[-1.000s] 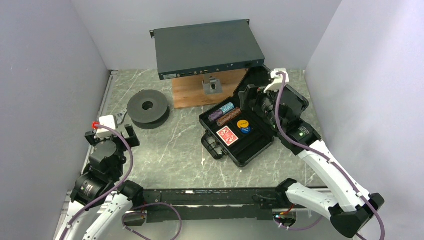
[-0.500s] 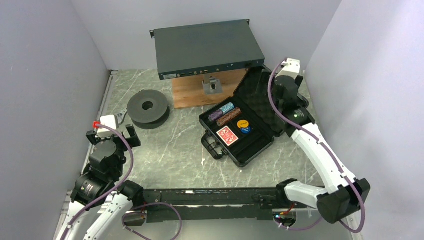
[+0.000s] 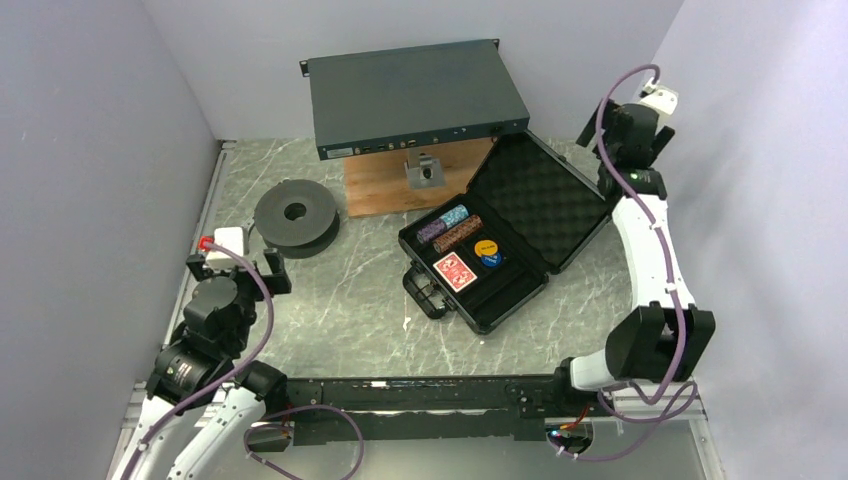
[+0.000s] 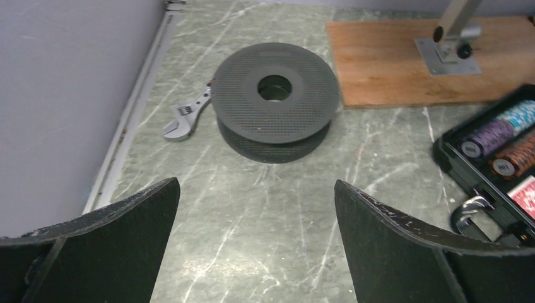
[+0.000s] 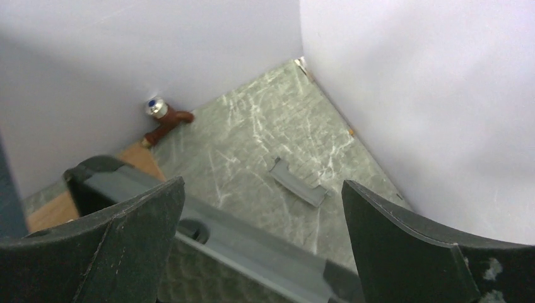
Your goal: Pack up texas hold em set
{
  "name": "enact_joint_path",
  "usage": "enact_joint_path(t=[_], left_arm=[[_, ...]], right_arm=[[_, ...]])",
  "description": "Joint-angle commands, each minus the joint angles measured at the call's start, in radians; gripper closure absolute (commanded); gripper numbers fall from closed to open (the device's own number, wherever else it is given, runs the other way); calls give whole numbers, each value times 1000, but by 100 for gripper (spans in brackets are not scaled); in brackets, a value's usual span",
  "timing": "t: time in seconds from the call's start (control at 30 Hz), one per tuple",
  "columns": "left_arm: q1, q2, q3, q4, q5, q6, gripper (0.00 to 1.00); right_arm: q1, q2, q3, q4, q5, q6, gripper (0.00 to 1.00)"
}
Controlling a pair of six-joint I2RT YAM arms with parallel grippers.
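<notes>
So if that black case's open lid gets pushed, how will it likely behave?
The lid looks like rigid plastic hinged to the tray, so it should probably swing over as one stiff piece. Everything sits on a smooth table, so it may slide instead of closing. The chip stacks lie on their sides and might shift if jolted.

Top view overhead, left wrist low toward spool [image 4: 303, 113], right wrist toward corner [image 5: 298, 63]

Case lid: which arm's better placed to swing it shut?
Probably right. The right fingers, open and empty, sit just past the far edge of the lid; its rim shows directly below them. The left fingers are by the spool, well away from the case.
</notes>
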Motion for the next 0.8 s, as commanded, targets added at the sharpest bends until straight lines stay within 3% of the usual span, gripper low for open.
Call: enact_joint_path(t=[0.0, 0.23, 0.5, 0.77], left_arm=[[5, 103, 20, 25, 175, -24, 0], [5, 273, 53, 21, 427, -64, 3], [-8, 370, -97, 252, 787, -265, 9], [-145, 520, -156, 405, 725, -331, 12]], right_arm=[[-94, 82, 140, -40, -123, 48, 2], [-141, 143, 194, -73, -188, 63, 2], [-216, 195, 197, -66, -328, 113, 3], [-241, 216, 143, -51, -337, 115, 5]])
